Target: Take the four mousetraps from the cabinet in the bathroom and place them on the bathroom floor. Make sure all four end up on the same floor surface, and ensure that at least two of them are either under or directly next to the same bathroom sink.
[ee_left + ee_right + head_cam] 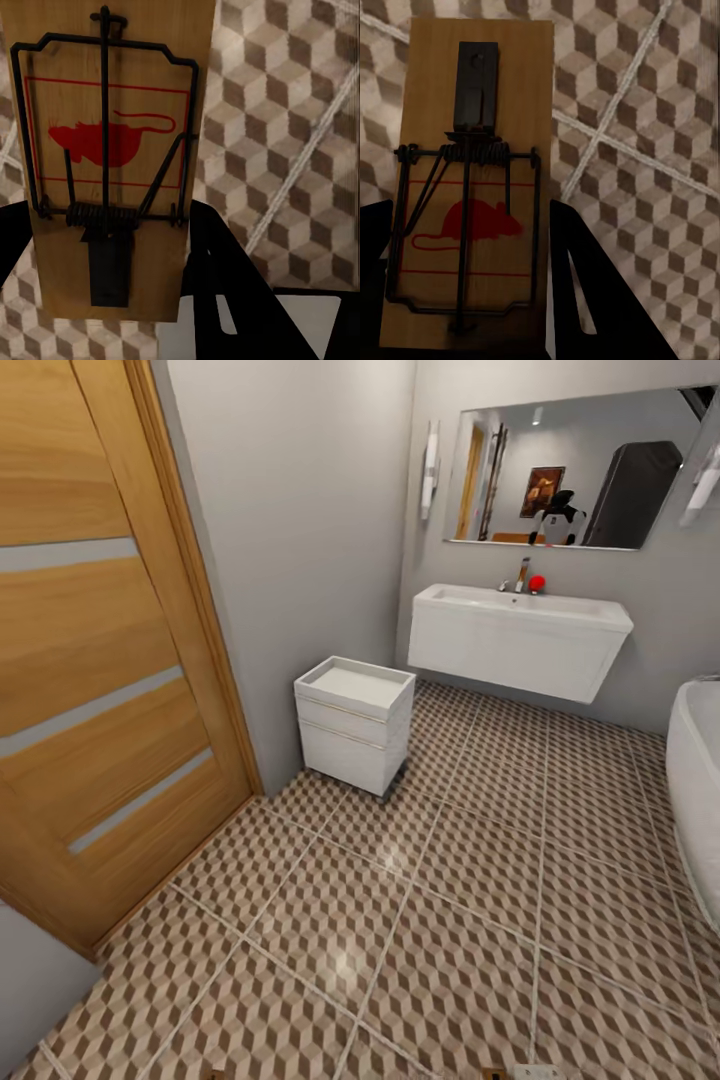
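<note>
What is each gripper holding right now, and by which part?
Each holds a mousetrap by its long side edges: the left gripper near the bait-plate end of its mousetrap, the right gripper at the mouse-print end of its own.

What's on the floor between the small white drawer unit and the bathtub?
Nothing: in the head view, bare cube-patterned bathroom floor stretches from the white drawer unit across to the bathtub. No mousetraps lie there.

Grey walls, a wooden door (100,660) at left, a white drawer unit (355,722) beside it, a mirror (580,465) on the far wall, a tub (697,790) at right.
</note>
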Motion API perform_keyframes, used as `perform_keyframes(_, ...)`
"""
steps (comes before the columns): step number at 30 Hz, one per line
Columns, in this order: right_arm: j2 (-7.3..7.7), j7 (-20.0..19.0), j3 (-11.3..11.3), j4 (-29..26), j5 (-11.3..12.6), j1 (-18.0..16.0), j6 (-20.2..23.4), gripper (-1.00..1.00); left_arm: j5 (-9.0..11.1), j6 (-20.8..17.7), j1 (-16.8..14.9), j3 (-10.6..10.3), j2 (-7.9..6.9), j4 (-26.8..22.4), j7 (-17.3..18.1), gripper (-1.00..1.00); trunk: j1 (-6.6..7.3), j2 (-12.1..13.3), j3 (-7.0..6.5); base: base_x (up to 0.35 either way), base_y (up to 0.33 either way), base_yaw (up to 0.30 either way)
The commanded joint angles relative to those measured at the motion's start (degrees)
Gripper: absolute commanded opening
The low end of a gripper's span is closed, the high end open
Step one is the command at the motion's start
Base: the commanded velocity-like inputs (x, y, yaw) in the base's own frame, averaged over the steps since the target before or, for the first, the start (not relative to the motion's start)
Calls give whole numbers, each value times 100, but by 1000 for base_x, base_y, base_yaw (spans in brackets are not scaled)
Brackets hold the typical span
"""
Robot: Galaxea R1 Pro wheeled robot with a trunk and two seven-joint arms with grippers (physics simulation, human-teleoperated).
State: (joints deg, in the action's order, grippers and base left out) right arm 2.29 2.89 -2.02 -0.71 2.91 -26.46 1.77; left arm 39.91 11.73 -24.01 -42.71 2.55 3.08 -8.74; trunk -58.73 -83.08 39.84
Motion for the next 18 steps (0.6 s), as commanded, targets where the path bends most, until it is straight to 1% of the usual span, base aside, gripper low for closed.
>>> perform_keyframes(1,0,-8,0,0,16,0,-1,-100,-19,-4,0,-3,0,0,-5,-100,0,0,0,0,0,-280)
perform_keyframes(18,0,-8,0,0,16,0,-2,-100,-19,-4,0,-2,0,0,-5,-100,0,0,0,0,0,-280)
